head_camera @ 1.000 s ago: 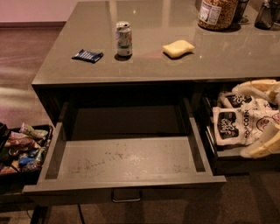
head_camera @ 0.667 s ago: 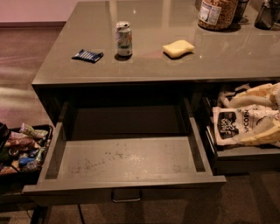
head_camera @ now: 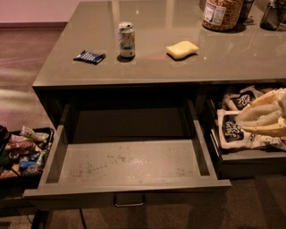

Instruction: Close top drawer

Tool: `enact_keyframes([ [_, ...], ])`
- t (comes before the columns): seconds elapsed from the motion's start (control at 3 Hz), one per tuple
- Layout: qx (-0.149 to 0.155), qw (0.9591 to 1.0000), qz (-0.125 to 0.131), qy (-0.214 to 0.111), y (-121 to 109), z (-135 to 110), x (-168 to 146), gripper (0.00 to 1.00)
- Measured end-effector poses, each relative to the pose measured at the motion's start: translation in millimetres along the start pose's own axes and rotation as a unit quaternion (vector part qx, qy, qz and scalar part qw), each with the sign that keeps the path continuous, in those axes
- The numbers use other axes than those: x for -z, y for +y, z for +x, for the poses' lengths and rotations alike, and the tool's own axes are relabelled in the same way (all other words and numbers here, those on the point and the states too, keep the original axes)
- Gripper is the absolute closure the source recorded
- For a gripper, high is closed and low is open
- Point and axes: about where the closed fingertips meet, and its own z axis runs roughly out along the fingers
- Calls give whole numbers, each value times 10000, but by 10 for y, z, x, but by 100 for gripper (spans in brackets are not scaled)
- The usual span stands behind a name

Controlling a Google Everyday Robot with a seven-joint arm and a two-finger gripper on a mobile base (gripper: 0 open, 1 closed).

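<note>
- The desk (head_camera: 250, 62) overhangs the top drawer (head_camera: 129, 163), which is pulled far out, its speckled floor bare.
- The claw (head_camera: 261, 114) hangs at right above the popcorn bags (head_camera: 232, 132), its fingers closing.
- The handle (head_camera: 129, 201) sits mid-front, untouched.

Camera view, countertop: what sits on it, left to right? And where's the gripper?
Blue packet → can → yellow sponge → jar. Gripper: far right, lower down, over the popcorn bags.
</note>
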Motion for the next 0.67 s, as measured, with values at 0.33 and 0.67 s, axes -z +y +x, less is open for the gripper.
enact_keyframes([
  [0.33,39,10000,25,-15,114,55,-65,100],
  [0.67,114,9998,39,-142,332,160,-187,100],
])
